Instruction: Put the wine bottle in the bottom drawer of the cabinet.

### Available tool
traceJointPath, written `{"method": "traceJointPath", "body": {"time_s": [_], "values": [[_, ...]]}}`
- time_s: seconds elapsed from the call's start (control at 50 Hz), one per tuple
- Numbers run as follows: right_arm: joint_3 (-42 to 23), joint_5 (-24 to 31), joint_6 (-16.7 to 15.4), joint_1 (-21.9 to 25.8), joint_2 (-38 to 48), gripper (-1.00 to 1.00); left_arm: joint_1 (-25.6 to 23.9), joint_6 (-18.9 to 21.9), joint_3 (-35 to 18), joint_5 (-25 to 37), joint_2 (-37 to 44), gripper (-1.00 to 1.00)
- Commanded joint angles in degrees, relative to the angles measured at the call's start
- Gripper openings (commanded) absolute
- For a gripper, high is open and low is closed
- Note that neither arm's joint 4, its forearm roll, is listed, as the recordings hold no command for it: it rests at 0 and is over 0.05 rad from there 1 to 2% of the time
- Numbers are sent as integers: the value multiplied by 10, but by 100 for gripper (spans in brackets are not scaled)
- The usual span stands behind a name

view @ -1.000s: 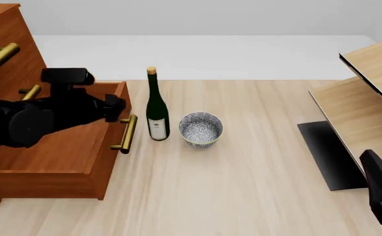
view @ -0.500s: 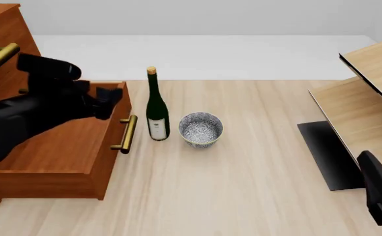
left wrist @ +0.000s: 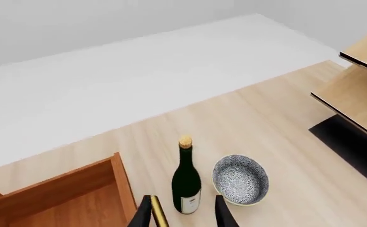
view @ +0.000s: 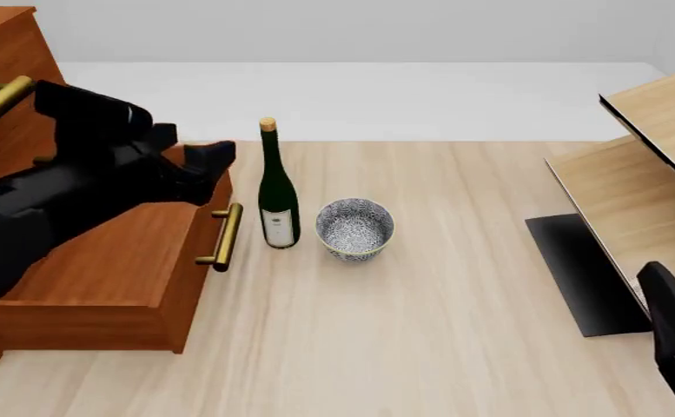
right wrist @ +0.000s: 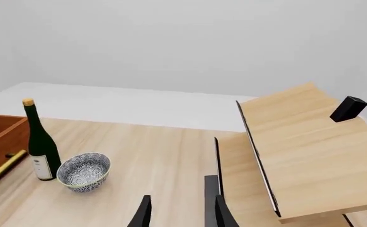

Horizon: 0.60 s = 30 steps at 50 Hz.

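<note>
Left gripper (view: pixel 223 155) has its fingers spread with nothing between them, hovering over the far right corner of the bottom drawer (view: pixel 105 269), pointed toward the wine bottle (view: pixel 275 193). Looks like the reach-to-grasp step: drawer is pulled out of the cabinet (view: pixel 1 65) and empty, bottle not yet touched.

Bottle stands upright on the table, just right of the drawer's brass handle (view: pixel 223 236), with the speckled bowl (view: pixel 354 228) just beside it on the other side. In the left wrist view the bottle (left wrist: pixel 186 182) sits ahead of the gripper, framed between the two fingertips (left wrist: pixel 223 215), bowl (left wrist: pixel 240 179) close alongside.

Next move probably: close in on the bottle body below the neck, keep the far finger out of the bowl, clamp, lift clear of the drawer wall. Tall and slim, so it's likely to tip if nudged off-centre.

Right gripper (right wrist: pixel 180 213) is parked low at the near right by the pale shelf unit (right wrist: pixel 296 146), fingers apart, empty, well away from the bottle.
</note>
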Motion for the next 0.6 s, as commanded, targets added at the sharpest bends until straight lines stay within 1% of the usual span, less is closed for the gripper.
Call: {"method": "traceJointPath", "body": {"time_s": [0.02,0.18,0.22,0.26,0.32,0.36,0.4,0.44,0.5,0.6], "values": [[-6,5,-2,-2,0,100,-17,-2,-7,-19,14,100],[-5,3,-2,0,0,100,-28,1,-18,-35,36,100],[-4,2,-1,-1,0,100,-25,14,-21,-43,49,100],[-2,2,-1,-1,0,100,-28,9,-25,-51,58,100],[-1,1,-1,-2,0,100,-27,15,-30,-63,78,100],[-1,0,-1,-4,0,100,-30,11,-32,-68,84,100],[0,-1,0,-4,0,100,-29,20,-33,-75,95,100],[3,-1,0,-4,0,100,-23,17,-37,-81,105,100],[3,-1,0,-7,0,100,-25,13,-40,-85,112,100],[4,0,-1,-9,0,100,-28,19,-42,-101,138,100]]}}
